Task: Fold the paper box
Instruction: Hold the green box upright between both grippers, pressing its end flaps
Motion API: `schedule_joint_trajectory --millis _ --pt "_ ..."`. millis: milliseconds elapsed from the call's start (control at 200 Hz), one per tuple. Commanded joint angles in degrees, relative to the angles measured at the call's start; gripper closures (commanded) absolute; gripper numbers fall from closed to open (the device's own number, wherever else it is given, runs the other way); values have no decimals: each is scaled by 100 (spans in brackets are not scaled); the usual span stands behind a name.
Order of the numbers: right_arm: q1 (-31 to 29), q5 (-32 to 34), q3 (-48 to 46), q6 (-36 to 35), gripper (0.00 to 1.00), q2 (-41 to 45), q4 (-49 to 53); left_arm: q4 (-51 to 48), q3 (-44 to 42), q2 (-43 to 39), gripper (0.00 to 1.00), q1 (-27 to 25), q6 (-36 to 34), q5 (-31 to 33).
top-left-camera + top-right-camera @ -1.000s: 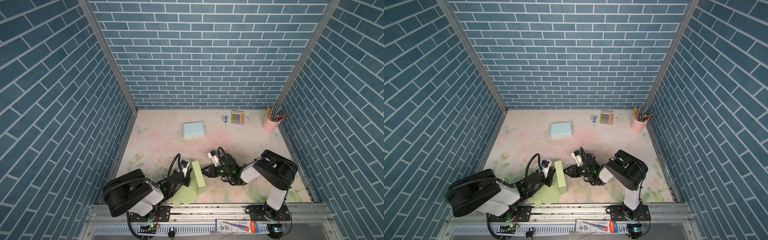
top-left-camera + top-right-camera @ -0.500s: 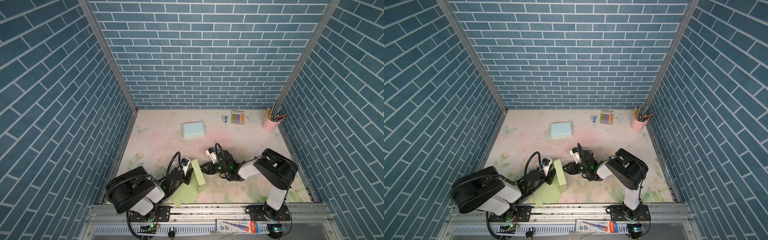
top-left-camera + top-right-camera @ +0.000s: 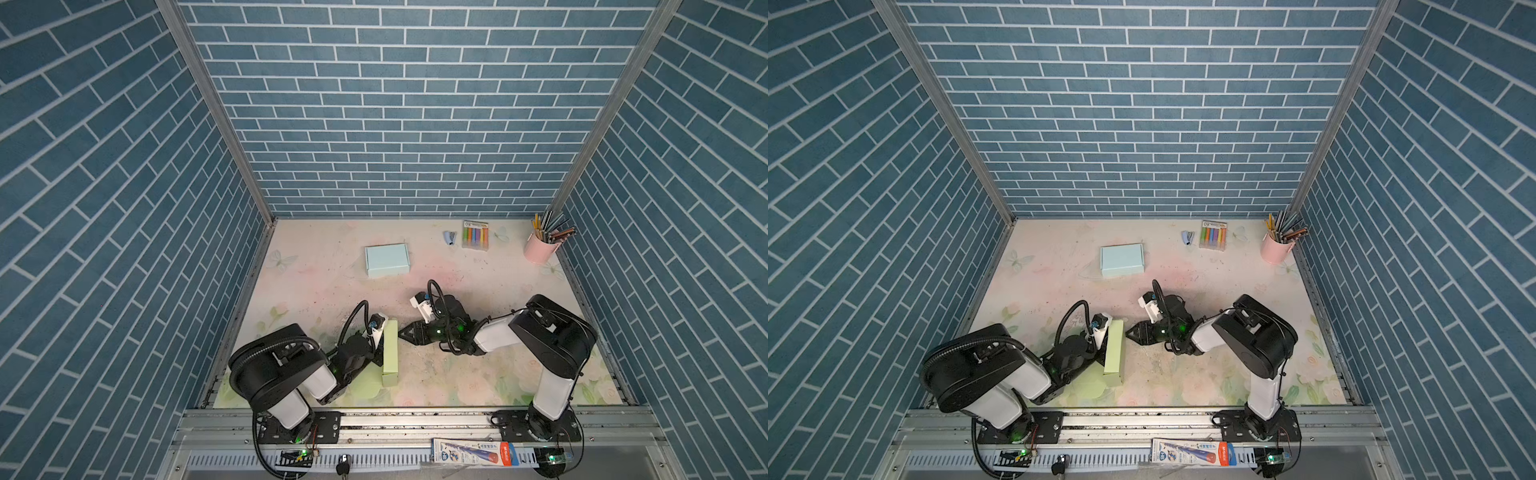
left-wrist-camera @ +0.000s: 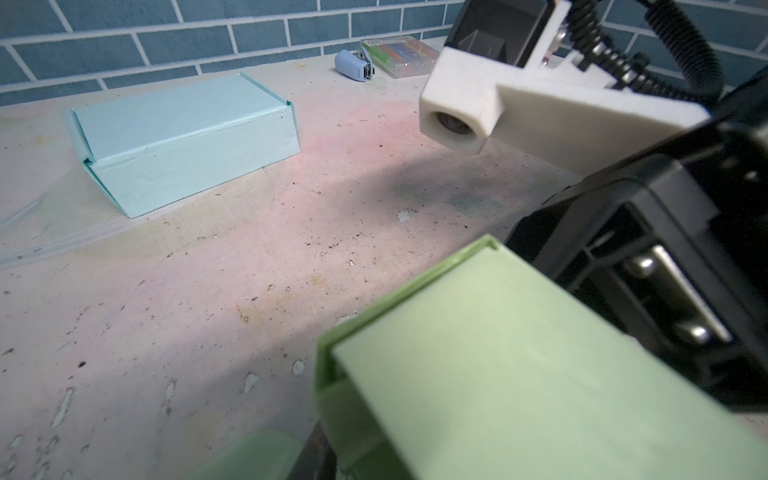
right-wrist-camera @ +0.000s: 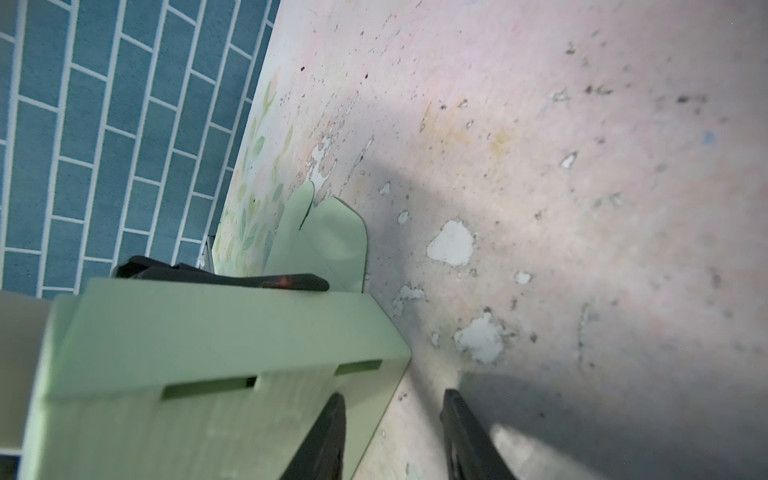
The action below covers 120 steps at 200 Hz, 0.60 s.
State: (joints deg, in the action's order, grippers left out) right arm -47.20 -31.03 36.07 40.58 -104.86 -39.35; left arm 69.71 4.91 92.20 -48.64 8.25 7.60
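The green paper box (image 3: 390, 353) (image 3: 1114, 351) lies half folded near the table's front, with one long wall standing and a flat flap (image 3: 365, 386) toward the front. My left gripper (image 3: 376, 356) (image 3: 1098, 356) sits against the wall's left side, and the green card (image 4: 498, 374) hides its jaws. One of its fingers (image 5: 249, 280) lies along the wall's top edge. My right gripper (image 3: 401, 332) (image 3: 1128, 332) (image 5: 394, 395) points at the wall's far end. It is open, one finger over the slotted green panel (image 5: 208, 399) and the other over bare table.
A finished light blue box (image 3: 387, 260) (image 4: 187, 137) lies behind the work area. A stapler (image 3: 449, 237), a marker pack (image 3: 475, 235) and a pink pencil cup (image 3: 540, 249) stand at the back right. Brick walls close in three sides.
My right gripper has moved a little toward the far end of the green wall. The left gripper stays against the wall, and the wall still stands.
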Motion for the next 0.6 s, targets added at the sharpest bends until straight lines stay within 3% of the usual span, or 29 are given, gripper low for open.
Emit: schedule_joint_trajectory --millis 0,595 --pt "66 -92 80 -206 60 26 138 216 62 80 70 13 -39 -125" --pt "292 95 -10 -446 60 497 736 -202 -197 -417 73 -4 226 85"
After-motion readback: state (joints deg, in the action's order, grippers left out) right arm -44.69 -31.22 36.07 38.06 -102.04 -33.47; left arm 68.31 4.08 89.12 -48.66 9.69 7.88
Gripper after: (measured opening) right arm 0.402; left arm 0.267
